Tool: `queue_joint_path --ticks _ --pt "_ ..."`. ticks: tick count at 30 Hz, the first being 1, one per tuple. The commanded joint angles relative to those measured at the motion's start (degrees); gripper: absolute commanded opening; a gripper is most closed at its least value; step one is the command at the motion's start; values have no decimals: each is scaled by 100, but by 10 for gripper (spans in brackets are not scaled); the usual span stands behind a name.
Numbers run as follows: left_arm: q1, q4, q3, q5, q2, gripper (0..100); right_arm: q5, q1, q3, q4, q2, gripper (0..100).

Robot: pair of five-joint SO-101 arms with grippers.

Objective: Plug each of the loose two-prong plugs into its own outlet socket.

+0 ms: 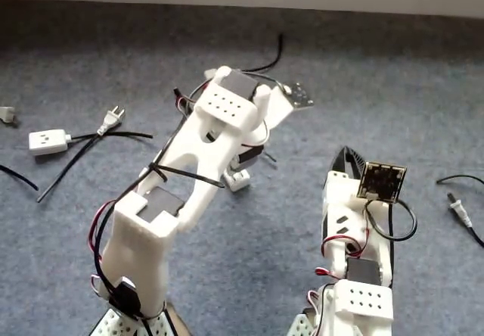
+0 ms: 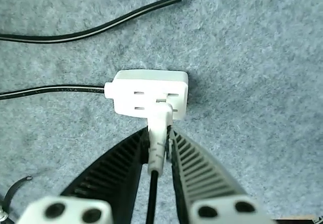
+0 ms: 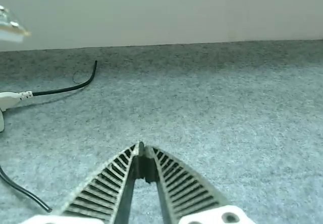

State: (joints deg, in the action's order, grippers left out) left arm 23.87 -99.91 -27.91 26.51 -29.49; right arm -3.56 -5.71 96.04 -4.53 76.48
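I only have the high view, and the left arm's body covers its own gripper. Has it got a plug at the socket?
Observer: Yes. In the left wrist view the left gripper is shut on a white plug. The plug's nose meets the face of the white outlet block. The prongs are hidden, so I cannot tell how deep it sits.
Operator: And the right gripper, is it carrying anything?
Observer: No. Its own wrist view shows the right gripper shut and empty, over bare grey carpet.
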Motion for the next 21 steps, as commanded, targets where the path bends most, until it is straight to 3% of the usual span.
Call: queue_joint_path --ticks 1,16,21 --pt "66 -97 145 -53 31 7 -88 66 664 4 13 8" --pt "295 -88 242 -79 57 7 -97 57 673 4 22 8" --pt "295 246 268 -79 48 7 -97 57 673 4 31 8"
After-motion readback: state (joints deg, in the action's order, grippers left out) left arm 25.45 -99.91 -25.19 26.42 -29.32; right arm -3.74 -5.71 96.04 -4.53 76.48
